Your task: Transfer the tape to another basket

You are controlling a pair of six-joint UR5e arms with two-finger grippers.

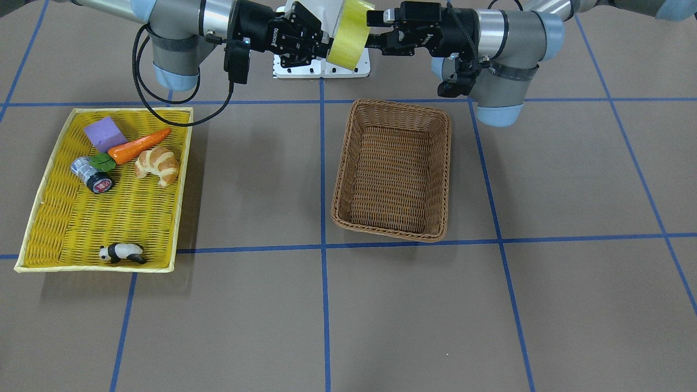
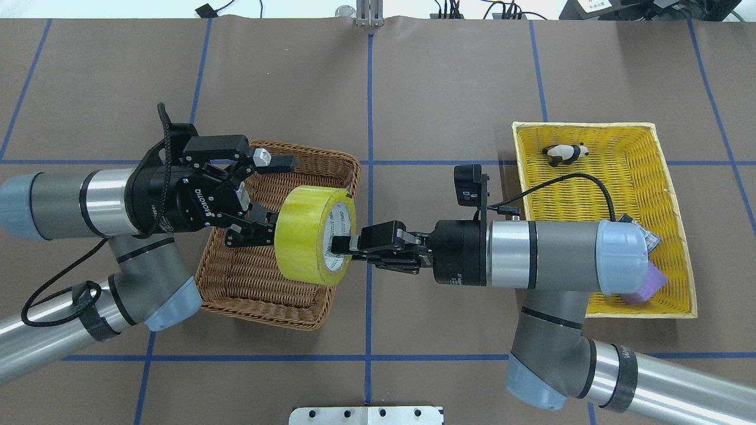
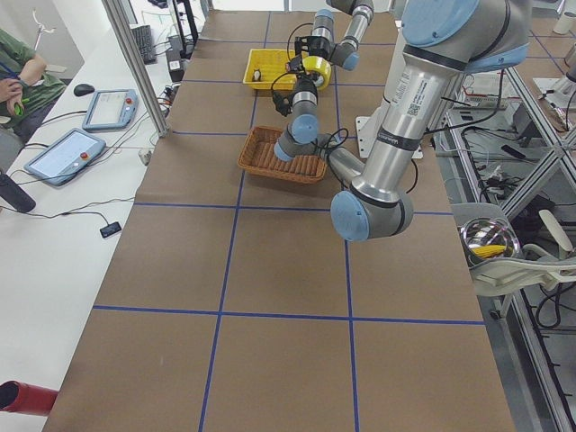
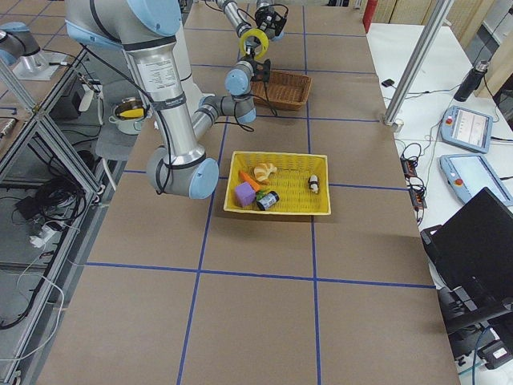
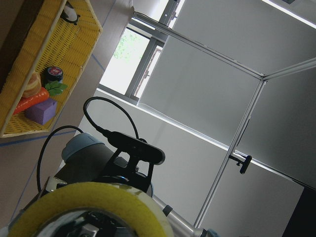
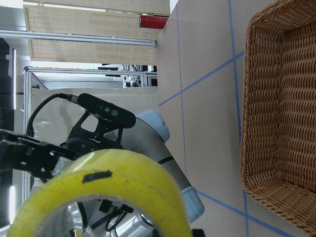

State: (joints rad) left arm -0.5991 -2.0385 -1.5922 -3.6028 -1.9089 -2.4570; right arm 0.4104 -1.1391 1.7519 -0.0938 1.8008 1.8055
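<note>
The yellow tape (image 2: 307,233) is held in the air between both arms, over the brown wicker basket's (image 2: 266,301) right end in the overhead view. My right gripper (image 2: 339,245) is shut on the roll's wall, with one finger inside the white core. My left gripper (image 2: 273,195) is open, its fingers spread at the roll's other side; the lower finger looks close to or touching the roll. The tape (image 1: 351,35) also shows in the front view, between the left gripper (image 1: 373,31) and right gripper (image 1: 326,46), behind the basket (image 1: 392,111), which holds nothing.
The flat yellow tray (image 1: 109,239) holds a purple block (image 1: 105,133), a carrot (image 1: 139,146), a croissant (image 1: 159,165), a silver cylinder (image 1: 90,174) and a toy panda (image 1: 122,253). A white mounting plate (image 1: 321,68) sits at the robot's base.
</note>
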